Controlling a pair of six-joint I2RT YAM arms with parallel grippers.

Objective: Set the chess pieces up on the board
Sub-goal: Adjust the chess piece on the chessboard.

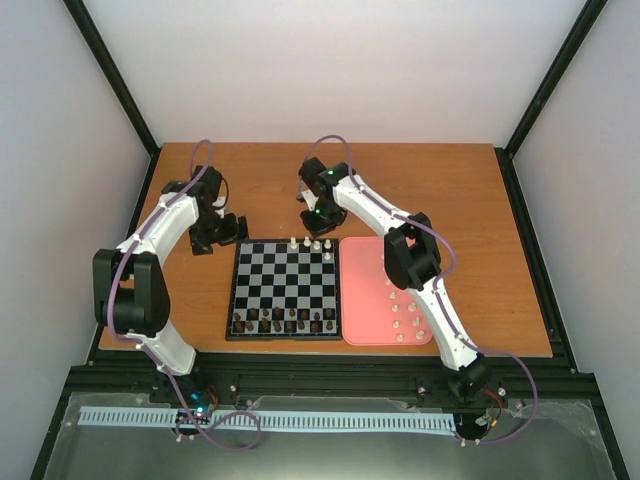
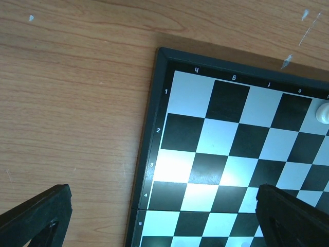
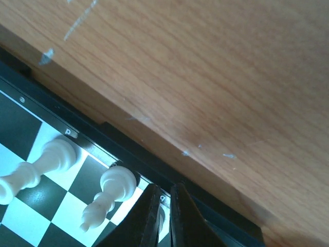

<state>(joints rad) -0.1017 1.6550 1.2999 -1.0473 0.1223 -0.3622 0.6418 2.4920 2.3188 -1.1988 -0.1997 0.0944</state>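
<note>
Pieces [image 1: 397, 310] not yet set out, small and white, lie scattered in the pink tray [image 1: 360, 270], which sits flush against the board's [image 1: 285, 285] right edge. A handful of white ones already stand along the board's far edge, toward its right corner. Dark pieces [image 1: 285, 320] fill the board's near rows.

Right gripper [image 3: 164, 216] hangs over the far rim of the board, just right of two standing white pieces. Its jaws are drawn in to a sliver. Whether anything thin is nipped between them cannot be told.

Left gripper [image 2: 163, 190] hovers at the board's far left corner, jaws spread wide, nothing held.

Governing relation: the loose white pieces lie right of the board and toward its near side, so the right arm is plainly the nearer. From its place at the far rim, it would have to draw back toward the near side and out past the right edge. At this scale I cannot confirm whether the tray pieces stand or lie.
</note>
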